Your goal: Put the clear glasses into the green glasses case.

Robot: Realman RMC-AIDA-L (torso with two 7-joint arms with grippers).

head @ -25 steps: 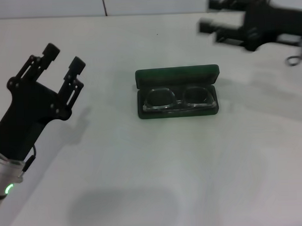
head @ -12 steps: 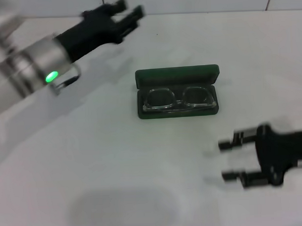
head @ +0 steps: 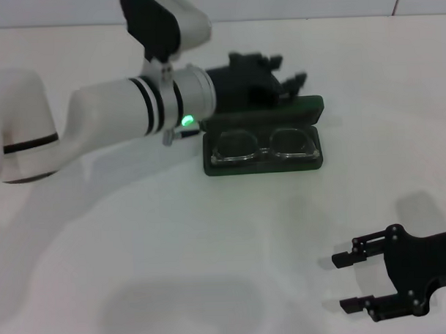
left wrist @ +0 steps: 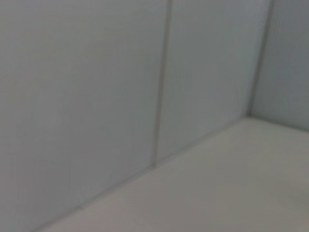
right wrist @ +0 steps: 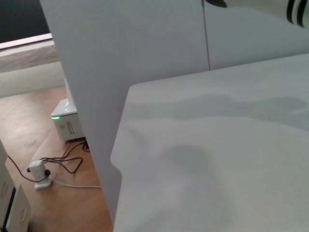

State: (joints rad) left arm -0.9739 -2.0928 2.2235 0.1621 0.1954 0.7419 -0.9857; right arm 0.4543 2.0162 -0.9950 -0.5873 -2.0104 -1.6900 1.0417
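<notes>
Clear glasses in open green glasses case; left pincer at lid, state unclear; right pincer spread.

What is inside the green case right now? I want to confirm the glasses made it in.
The clear glasses lie inside the open green glasses case, lenses visible against the dark lining. The left gripper covers part of the raised lid, so that area is hidden.
</notes>
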